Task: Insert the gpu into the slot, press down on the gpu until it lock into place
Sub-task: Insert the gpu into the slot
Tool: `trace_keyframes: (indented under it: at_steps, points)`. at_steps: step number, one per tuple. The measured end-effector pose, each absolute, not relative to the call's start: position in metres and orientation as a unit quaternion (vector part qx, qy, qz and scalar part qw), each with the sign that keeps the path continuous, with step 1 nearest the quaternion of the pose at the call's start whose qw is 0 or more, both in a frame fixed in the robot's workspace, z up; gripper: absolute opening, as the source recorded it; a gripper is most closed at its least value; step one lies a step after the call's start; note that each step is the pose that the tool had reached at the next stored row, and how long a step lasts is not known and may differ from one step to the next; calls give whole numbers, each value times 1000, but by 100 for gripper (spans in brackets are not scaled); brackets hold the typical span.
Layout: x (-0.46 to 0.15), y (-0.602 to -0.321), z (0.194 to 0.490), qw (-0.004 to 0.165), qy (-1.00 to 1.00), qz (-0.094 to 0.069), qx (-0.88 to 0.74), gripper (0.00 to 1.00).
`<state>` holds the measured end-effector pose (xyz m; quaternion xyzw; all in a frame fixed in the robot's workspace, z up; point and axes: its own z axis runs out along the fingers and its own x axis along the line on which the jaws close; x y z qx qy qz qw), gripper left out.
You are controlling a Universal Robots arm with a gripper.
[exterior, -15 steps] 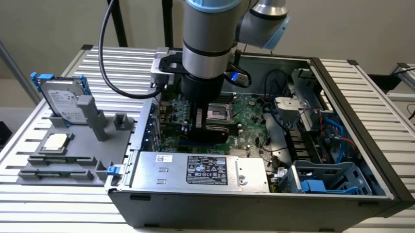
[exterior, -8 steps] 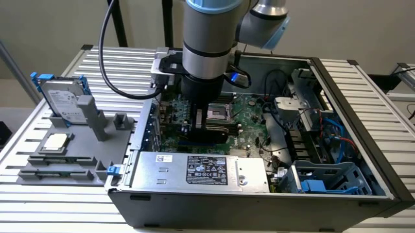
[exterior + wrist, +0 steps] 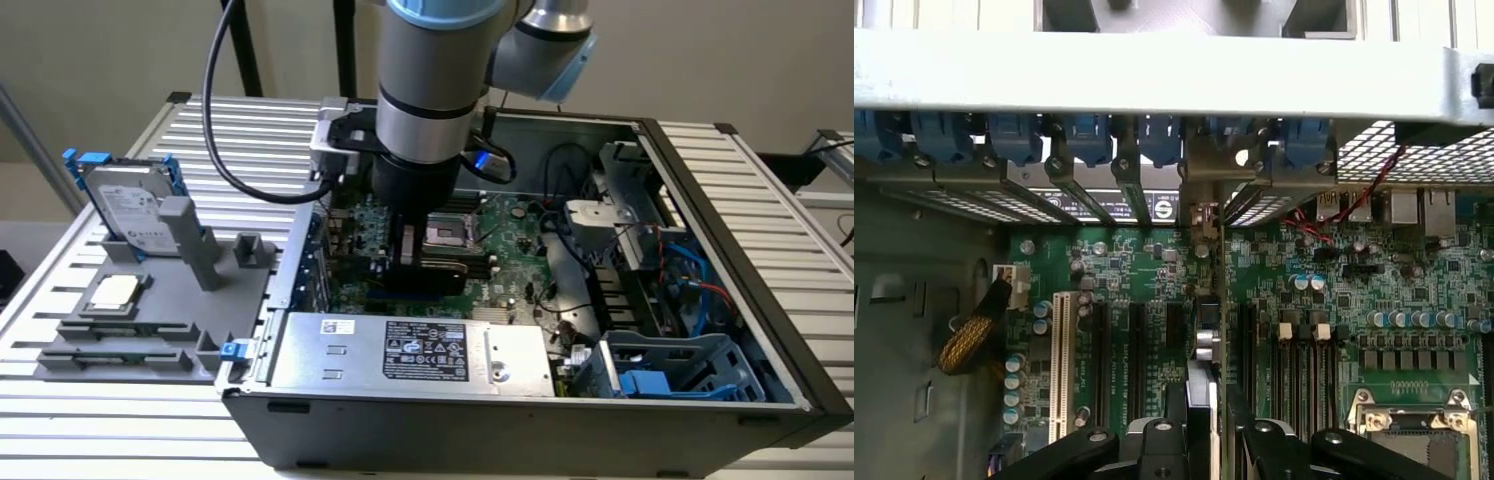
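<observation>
Inside the open dark-grey metal computer case [image 3: 534, 440], the arm's jaws are clenched on the small black rectangular gpu card [image 3: 1204, 335], one on each flat side. The card stands upright, edge-down over the green motherboard [image 3: 1124, 270], between long black expansion sockets [image 3: 1100, 360]. I cannot tell whether it is seated in the slot beneath it. A silver labelled power-supply box [image 3: 414, 350] lies near.

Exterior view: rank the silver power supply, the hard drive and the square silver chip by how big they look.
1. silver power supply, clearly largest
2. hard drive
3. square silver chip, clearly smallest
</observation>
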<state>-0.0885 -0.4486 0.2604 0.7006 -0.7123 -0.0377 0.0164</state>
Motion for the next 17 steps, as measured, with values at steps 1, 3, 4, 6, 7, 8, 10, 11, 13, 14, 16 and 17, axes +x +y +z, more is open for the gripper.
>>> trace_keyframes:
  at_steps: [1,3,4,6,7,8,10,11,13,14,16,17]
  points:
    - [-88,-449,260,17,-712,-38,701,26]
    - [-88,-449,260,17,-712,-38,701,26]
    - [-88,-449,260,17,-712,-38,701,26]
    - [-87,-449,260,17,-712,-39,701,26]
    - [-86,-449,260,18,-712,-39,701,26]
    - [-86,-449,260,18,-712,-39,700,26]
    - [-86,-449,259,19,-712,-41,700,26]
    - [-86,-449,259,21,-712,-42,700,26]
    - [-86,-449,259,23,-712,-44,700,26]
    - [-86,-449,259,24,-712,-46,700,26]
    - [-85,-449,259,27,-712,-48,700,26]
    - [-84,-449,259,28,-712,-49,700,26]
